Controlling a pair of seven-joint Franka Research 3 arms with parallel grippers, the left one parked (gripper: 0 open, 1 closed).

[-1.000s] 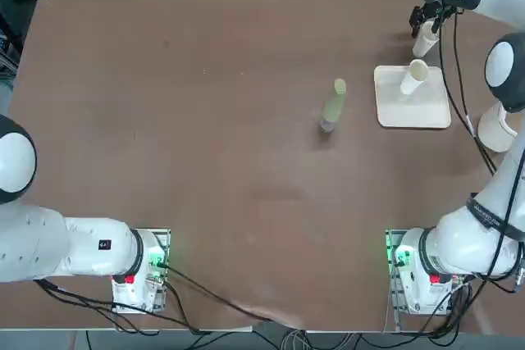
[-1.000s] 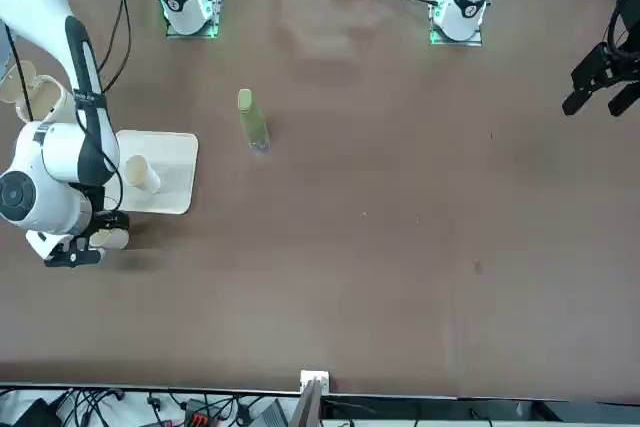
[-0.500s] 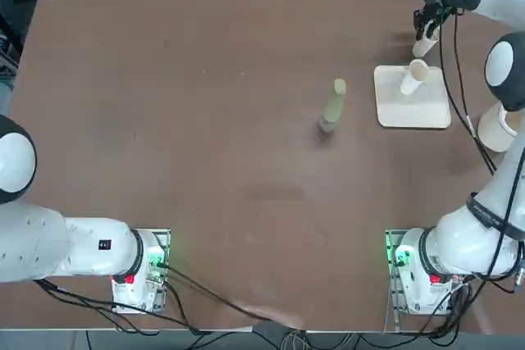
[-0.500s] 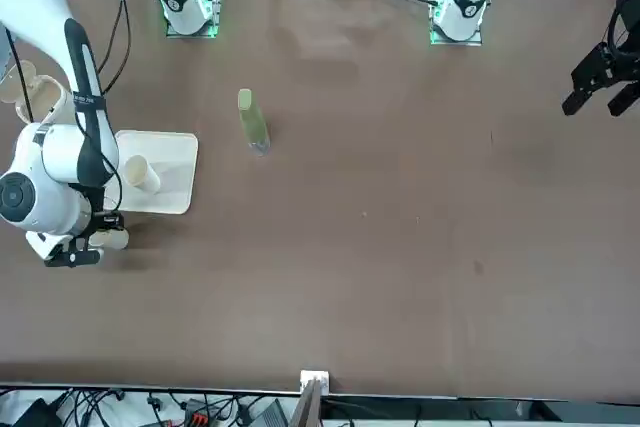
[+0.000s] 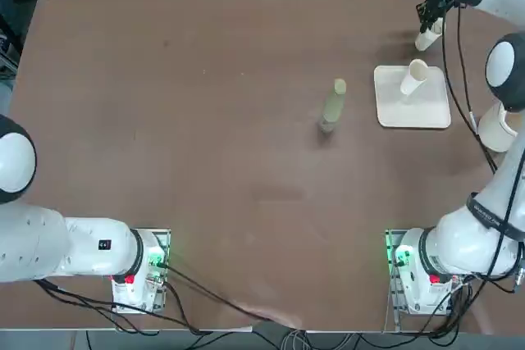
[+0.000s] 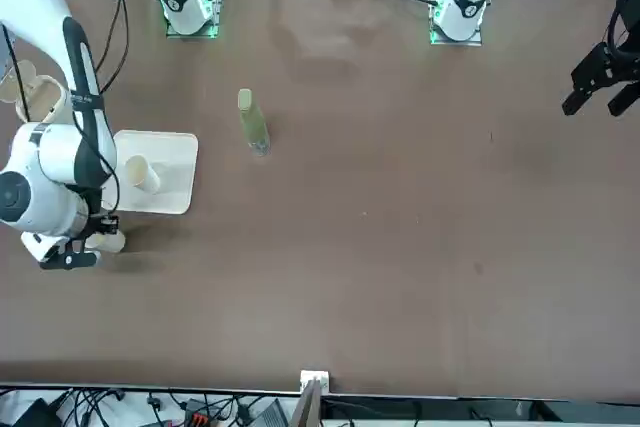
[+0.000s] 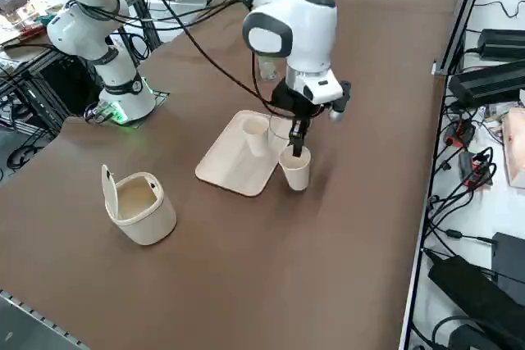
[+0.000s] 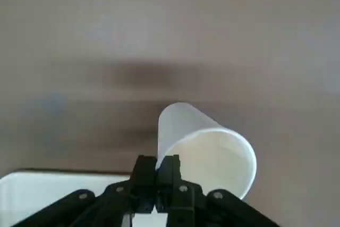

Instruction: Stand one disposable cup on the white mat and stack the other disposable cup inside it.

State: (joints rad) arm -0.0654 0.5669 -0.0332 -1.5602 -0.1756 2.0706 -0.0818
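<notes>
Near right, a container (image 5: 495, 129) is standing; the right side view is showing its raised lid, which the arm is partly hiding in the top view. Left of the mat (image 5: 392, 109), a bottle (image 5: 332, 108) is standing. One cup (image 5: 413, 79) is standing on the mat. Farther off, just beyond the mat, the right gripper (image 8: 158, 161) is pinching the other cup (image 8: 183, 125); the wrist view is showing its fingers closing on the rim, while the top view is hiding them. Two cups, one mat, one container and one bottle are showing.

R arm's end effector (image 7: 300, 150) at cup (image 7: 295, 169) rim — other cup (image 7: 256, 135) on mat (image 7: 236, 163).
</notes>
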